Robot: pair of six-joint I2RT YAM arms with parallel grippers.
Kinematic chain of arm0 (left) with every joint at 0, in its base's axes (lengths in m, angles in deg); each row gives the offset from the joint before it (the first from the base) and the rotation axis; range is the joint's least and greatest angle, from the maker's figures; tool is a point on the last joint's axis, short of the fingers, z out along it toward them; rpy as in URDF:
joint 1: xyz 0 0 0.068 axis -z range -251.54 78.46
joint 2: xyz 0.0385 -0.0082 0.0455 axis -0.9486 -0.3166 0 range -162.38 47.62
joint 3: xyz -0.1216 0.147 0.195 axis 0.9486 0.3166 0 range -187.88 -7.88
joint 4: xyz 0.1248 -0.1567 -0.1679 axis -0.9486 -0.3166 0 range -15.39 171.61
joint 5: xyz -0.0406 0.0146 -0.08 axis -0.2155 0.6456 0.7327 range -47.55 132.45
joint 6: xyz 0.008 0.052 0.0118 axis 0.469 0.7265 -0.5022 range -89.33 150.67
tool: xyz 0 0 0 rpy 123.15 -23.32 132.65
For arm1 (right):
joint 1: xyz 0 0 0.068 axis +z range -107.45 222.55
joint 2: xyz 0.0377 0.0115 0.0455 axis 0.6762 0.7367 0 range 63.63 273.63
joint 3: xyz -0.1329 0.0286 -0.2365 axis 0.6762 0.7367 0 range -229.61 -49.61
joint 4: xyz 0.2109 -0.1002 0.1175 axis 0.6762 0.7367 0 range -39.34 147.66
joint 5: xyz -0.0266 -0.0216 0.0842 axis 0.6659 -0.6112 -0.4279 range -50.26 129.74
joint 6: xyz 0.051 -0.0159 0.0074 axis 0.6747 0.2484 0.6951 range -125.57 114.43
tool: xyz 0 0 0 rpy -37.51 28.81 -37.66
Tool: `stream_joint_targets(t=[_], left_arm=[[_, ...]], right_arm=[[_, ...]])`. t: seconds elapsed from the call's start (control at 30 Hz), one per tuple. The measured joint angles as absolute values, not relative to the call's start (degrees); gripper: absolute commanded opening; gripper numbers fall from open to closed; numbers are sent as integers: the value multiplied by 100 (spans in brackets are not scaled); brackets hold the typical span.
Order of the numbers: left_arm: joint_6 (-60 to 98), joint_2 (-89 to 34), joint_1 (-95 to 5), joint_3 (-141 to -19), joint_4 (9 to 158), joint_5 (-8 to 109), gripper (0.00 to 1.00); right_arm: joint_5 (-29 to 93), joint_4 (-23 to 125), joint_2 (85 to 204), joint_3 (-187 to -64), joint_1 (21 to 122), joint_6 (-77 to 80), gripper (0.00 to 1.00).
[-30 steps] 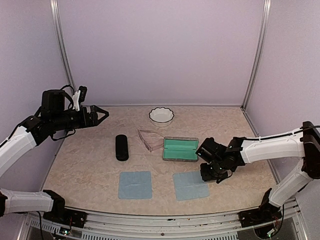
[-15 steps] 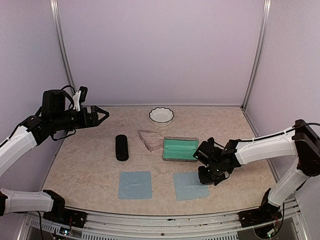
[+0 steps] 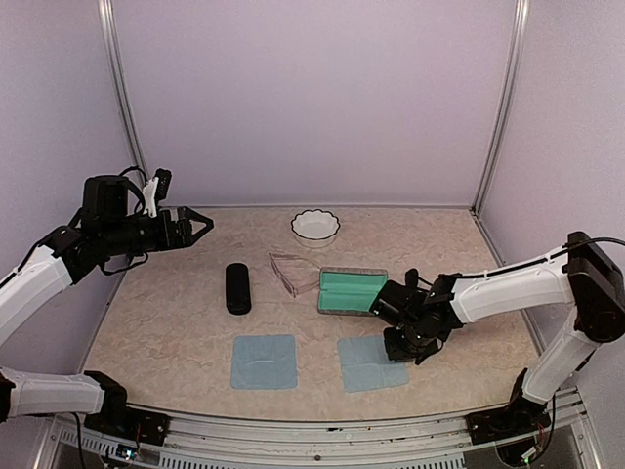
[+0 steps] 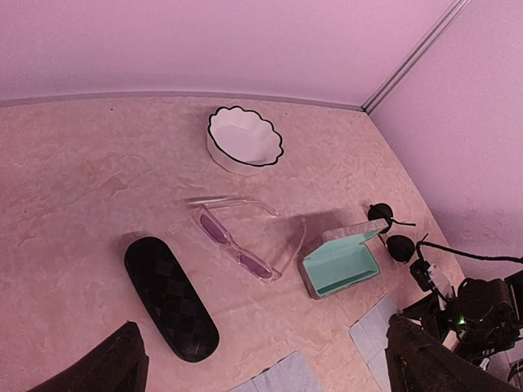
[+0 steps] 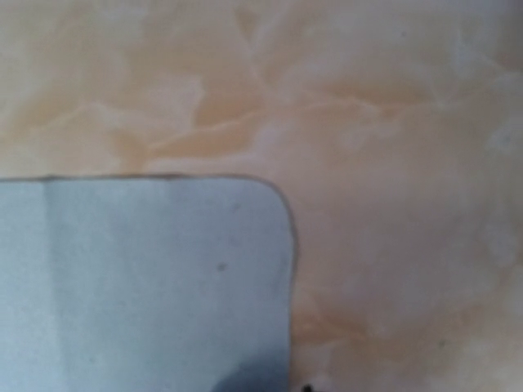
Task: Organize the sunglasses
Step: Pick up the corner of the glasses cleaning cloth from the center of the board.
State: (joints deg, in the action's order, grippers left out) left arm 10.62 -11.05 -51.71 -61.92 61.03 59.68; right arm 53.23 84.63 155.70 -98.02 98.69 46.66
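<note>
— Anything readable on your feeds?
— No, I read nothing. I look over the black case (image 4: 170, 298), the teal-lined case (image 4: 339, 268), the clear-framed sunglasses (image 4: 237, 249) and the white bowl (image 4: 243, 139) on the tabletop (image 4: 82, 188). I make out no lettering, brand, label or number on any of them.
</note>
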Motion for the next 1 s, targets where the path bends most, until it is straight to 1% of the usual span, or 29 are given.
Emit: stream_joint_targets(t=[0.2, 0.3, 0.73, 1.0], left_arm=[[1066, -1105, -5171, -6192, 6103, 5968, 99], [1068, -1105, -5171, -6192, 6103, 5966, 99], [1064, -1103, -5171, -6192, 6101, 5966, 99], [1057, -1103, -5173, -6192, 6101, 5962, 99]], right_arm=[[5352, 8459, 15614, -9841, 9926, 4718, 9], [5347, 8415, 15622, -9843, 9952, 4742, 0], [5384, 8374, 15605, -9830, 9952, 4786, 0], [5467, 8568, 15181, -9491, 9521, 4561, 0]])
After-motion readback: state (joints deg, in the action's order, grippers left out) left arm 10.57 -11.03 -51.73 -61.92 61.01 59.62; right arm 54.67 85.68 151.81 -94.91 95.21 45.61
